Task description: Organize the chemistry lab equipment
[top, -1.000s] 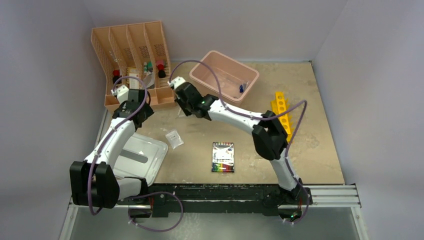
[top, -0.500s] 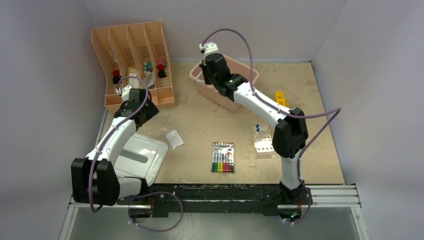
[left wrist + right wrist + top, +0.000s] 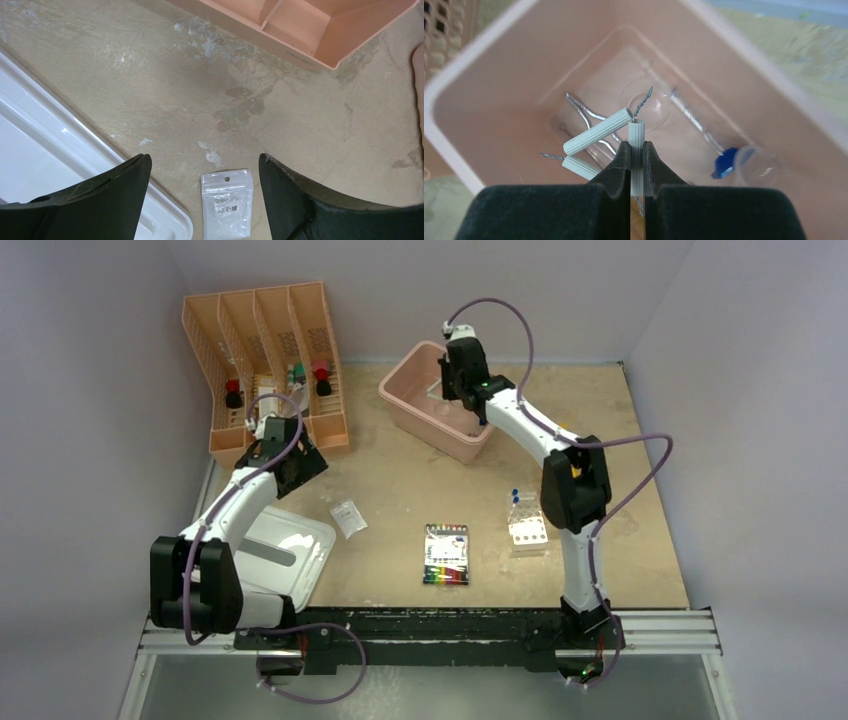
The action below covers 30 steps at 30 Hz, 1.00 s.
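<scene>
Right gripper (image 3: 636,150): black pads pressed together on a ribbed handle (image 3: 636,131), a pale plastic cylinder with a twisted wire stem poking from its far end. I hold it upright over the pink bin (image 3: 489,85), whose walls are smooth and matte. On the bin floor lie two more ribbed pieces of the same kind, bent metal tongs (image 3: 584,112), thin glass rods (image 3: 689,115) and a clear cylinder on its side with a blue base (image 3: 728,163). This is partly blurred, and only the right wrist view shows it.

Left gripper (image 3: 204,160): fingers spread wide, nothing between them, hanging above the mottled tan table (image 3: 150,75). Directly below lies the small clear packet (image 3: 226,202), flat beside the glossy white tray (image 3: 50,145).

Overhead only: the clear tube rack (image 3: 528,530) with blue-capped tubes (image 3: 516,495) stands near the right arm, well apart from the bin.
</scene>
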Each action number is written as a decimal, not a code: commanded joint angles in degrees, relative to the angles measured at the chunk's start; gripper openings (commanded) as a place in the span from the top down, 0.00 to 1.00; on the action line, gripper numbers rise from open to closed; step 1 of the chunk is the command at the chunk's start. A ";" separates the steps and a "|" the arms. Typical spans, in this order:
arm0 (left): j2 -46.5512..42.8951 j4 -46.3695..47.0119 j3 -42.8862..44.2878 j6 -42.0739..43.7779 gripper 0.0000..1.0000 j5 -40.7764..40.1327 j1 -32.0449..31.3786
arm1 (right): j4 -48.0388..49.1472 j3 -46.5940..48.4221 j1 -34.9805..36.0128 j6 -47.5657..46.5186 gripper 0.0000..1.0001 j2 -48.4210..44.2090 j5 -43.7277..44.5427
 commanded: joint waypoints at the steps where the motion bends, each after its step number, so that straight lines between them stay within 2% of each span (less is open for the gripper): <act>1: 0.74 1.16 1.26 1.72 0.21 1.81 -0.29 | -0.56 3.00 1.19 0.81 1.00 3.63 -4.30; 7: 1.40 1.62 0.90 1.85 0.21 3.23 -0.29 | -3.89 8.07 1.21 -0.11 1.00 9.12 -5.82; 17: 1.41 1.71 0.64 1.69 0.22 3.21 -0.33 | -2.68 5.01 1.26 -1.27 1.00 7.02 -3.02; 21: 1.16 1.61 0.68 1.59 0.22 3.26 -0.28 | -2.08 0.19 1.25 0.10 1.00 2.82 0.58; 26: 0.99 2.07 0.21 1.47 0.22 3.47 -0.34 | -1.29 -6.29 1.21 0.22 1.00 -2.72 -0.20; 30: 1.22 2.49 0.09 1.30 0.22 4.37 -0.37 | -2.48 -7.97 1.22 0.98 1.00 -3.18 -0.52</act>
